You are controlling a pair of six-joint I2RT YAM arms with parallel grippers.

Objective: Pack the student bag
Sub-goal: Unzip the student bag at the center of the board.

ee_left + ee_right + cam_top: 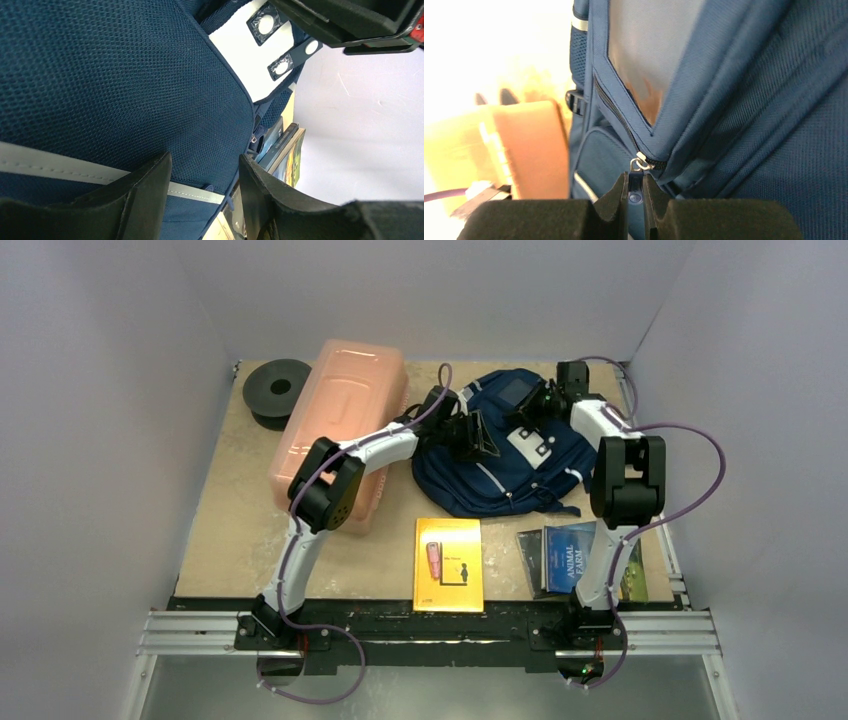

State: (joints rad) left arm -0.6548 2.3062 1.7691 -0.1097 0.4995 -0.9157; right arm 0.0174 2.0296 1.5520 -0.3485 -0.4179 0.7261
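Note:
The student bag (500, 465), navy with light grey stripes, lies at the table's middle back. My left gripper (478, 435) rests over its left side. In the left wrist view the jaws (205, 172) stand apart over the bag's mesh fabric (125, 75), clamping nothing. My right gripper (535, 400) is at the bag's top. In the right wrist view it (635, 186) is shut on the blue zipper pull (636, 196), which hangs from the silver slider (640, 161) at the end of a closed zip on the bag (749, 125).
A long pink box (340, 430) lies left of the bag, under the left arm. A black spool (277, 390) sits at the back left. A yellow book (448, 563) and an Animal Farm book (568, 555) on a small stack lie near the front edge.

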